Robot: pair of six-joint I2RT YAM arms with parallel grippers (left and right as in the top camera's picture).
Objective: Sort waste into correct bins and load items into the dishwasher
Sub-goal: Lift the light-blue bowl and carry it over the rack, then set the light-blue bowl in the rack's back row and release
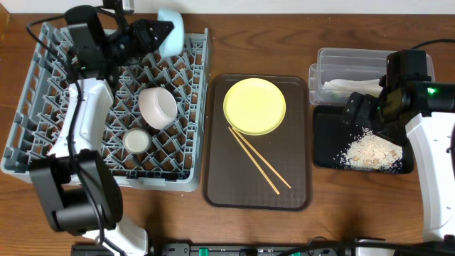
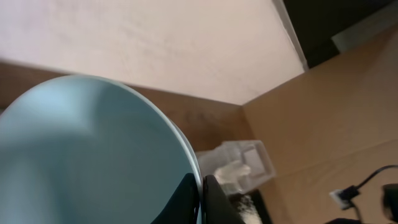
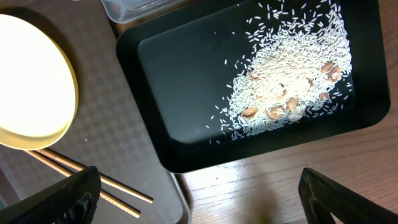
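Here, light blue bowl (image 1: pixel 172 28) in left gripper (image 1: pixel 161 33).

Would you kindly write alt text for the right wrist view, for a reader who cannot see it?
A shallow black rectangular tray holds white rice grains with some brown pieces. Beside it, a round yellow plate and two thin wooden chopsticks lie on a brown serving tray; the open right gripper frames the bottom.

Grey dish rack (image 1: pixel 153 179) holding a tilted whitish bowl (image 1: pixel 157 107) and small white cup (image 1: pixel 136 140), light blue bowl (image 1: pixel 170 28) held above its far rim, yellow plate (image 1: pixel 254 106) and two chopsticks (image 1: pixel 259 160) just right of it, rice (image 1: pixel 371 151) in black tray (image 1: pixel 327 142), napkin (image 1: pixel 350 87) in clear tub (image 1: pixel 334 53).
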